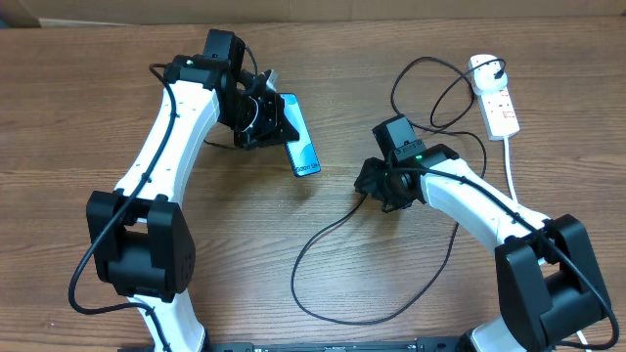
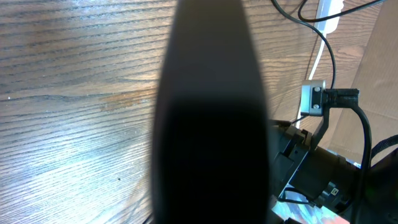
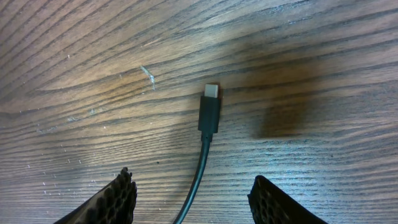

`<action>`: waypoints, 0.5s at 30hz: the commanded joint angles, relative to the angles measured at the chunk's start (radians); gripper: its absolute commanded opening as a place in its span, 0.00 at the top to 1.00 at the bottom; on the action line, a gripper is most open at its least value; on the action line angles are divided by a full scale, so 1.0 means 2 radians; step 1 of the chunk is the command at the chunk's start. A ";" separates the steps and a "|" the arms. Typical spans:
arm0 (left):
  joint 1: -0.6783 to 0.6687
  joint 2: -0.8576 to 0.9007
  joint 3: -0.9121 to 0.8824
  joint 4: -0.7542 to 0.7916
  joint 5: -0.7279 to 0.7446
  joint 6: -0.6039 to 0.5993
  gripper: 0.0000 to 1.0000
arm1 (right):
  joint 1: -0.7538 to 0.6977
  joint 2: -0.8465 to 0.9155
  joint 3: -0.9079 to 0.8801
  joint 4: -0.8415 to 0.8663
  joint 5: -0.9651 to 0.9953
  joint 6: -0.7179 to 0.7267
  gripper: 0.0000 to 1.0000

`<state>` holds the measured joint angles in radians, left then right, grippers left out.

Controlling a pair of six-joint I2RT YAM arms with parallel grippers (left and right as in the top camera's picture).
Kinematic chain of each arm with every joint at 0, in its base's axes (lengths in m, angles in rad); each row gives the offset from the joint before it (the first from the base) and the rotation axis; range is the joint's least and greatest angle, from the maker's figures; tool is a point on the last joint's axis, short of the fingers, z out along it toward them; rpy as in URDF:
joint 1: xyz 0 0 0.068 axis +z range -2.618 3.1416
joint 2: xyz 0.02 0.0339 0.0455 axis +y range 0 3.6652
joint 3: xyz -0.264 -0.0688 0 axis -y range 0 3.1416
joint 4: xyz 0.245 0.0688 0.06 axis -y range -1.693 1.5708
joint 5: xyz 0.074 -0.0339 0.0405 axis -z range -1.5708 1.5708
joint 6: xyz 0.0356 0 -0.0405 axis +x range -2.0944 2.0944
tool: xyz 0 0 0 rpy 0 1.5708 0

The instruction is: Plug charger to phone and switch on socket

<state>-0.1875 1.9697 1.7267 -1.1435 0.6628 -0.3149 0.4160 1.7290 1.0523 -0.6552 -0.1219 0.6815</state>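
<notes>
My left tool [image 1: 266, 119]: clamped shut on the phone [image 1: 301, 142], lit screen facing up.
My right tool [image 3: 194, 190]: jaws parted, empty, low over the desk [image 3: 74, 62].
Charger [image 3: 210, 112]: tip lies flat between my right fingers [image 3: 118, 199], untouched.
Socket [image 1: 497, 98]: far right, well apart from the phone.

wooden table [image 1: 78, 98] (tan board [image 1: 323, 8] beyond it)

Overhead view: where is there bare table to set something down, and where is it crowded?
Bare: the table left of the left arm; the middle patch between the phone, that arm and the charger loop. Crowded: from the right gripper up to the socket, crossed by cable loops.
</notes>
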 commanded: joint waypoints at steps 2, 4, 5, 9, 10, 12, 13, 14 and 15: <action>0.002 0.000 0.007 0.002 0.022 -0.004 0.96 | 0.002 0.001 -0.002 0.004 0.009 0.002 0.42; 0.002 0.000 0.007 0.002 0.022 -0.004 0.96 | 0.002 0.001 -0.002 0.006 0.009 0.002 0.42; 0.002 0.000 0.007 0.002 0.022 -0.004 0.96 | 0.002 0.001 -0.002 0.008 0.008 0.002 0.42; 0.002 0.000 0.007 0.002 0.022 -0.003 0.96 | 0.002 0.001 -0.002 0.009 0.008 0.002 0.42; 0.002 0.000 0.007 0.002 0.022 -0.004 0.96 | 0.002 0.001 -0.002 0.009 0.008 0.002 0.42; 0.002 0.000 0.007 0.002 0.022 -0.003 0.96 | 0.002 0.001 -0.002 0.010 0.009 0.002 0.42; 0.002 0.000 0.007 0.002 0.022 -0.004 0.96 | 0.002 0.001 -0.002 0.010 0.009 0.002 0.42; 0.002 0.000 0.007 0.002 0.022 -0.004 0.96 | 0.002 0.001 -0.002 0.010 0.009 0.002 0.42; 0.002 0.000 0.007 0.002 0.022 -0.004 0.96 | 0.002 0.001 -0.002 0.010 0.009 0.002 0.42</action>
<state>-0.1875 1.9697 1.7267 -1.1431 0.6632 -0.3153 0.4160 1.7290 1.0523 -0.6430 -0.1223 0.6807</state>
